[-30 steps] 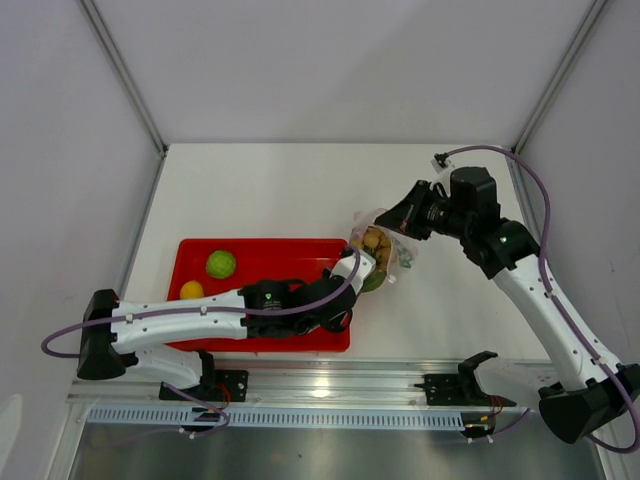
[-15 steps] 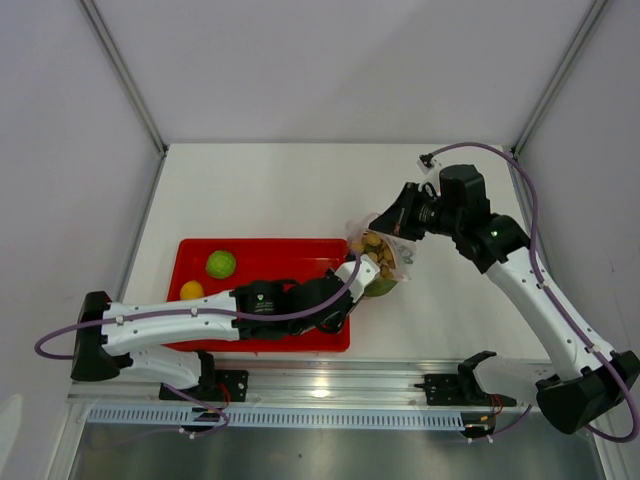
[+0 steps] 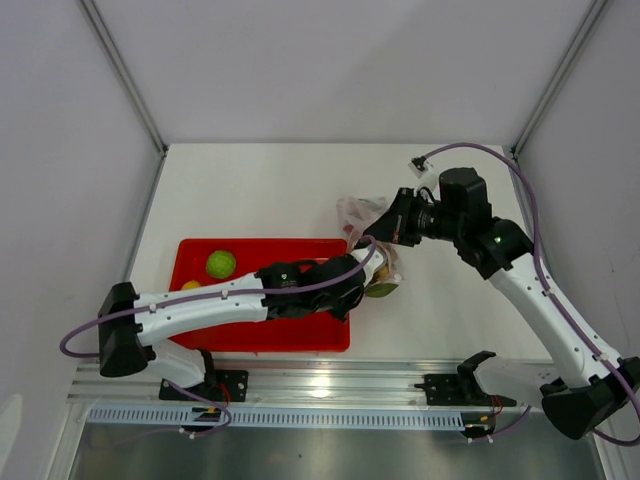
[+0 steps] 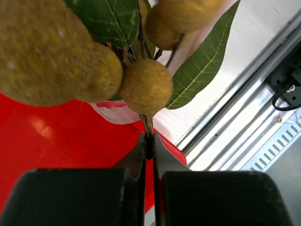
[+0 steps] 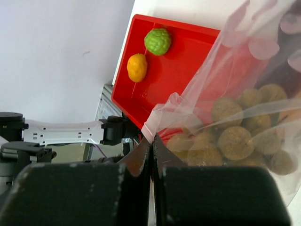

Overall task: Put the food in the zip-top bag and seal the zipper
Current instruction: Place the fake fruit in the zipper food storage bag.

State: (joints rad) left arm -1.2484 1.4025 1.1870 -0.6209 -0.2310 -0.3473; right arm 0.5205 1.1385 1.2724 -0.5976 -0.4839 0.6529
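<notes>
Bagging step: cluster into bag. The left claw (image 4: pixel 149 141) is clenched on the thin stem (image 4: pixel 146 123) of the cluster (image 4: pixel 141 84) of tan balls. Gripping the stem keeps the fingers off the fruit and lets the balls and leaves (image 4: pixel 202 70) lead into the opening.

The right claw (image 5: pixel 151 146) is clenched on a pinch of film at the edge of the bag (image 5: pixel 244 70). This hold lifts the mouth off the counter (image 3: pixel 260 190) and keeps it spread toward the left arm. In the right wrist view the tan balls show through the film at lower right. Whether the cluster sits fully inside cannot be told.

In the top view, bag and cluster meet at frame centre, just beyond the right end of the tray (image 5: pixel 188 70). The green ball (image 5: pixel 157 41) and orange ball (image 5: pixel 137 67) lie side by side on the tray, not yet bagged. The mouth is judged unsealed, since one edge is held apart.
</notes>
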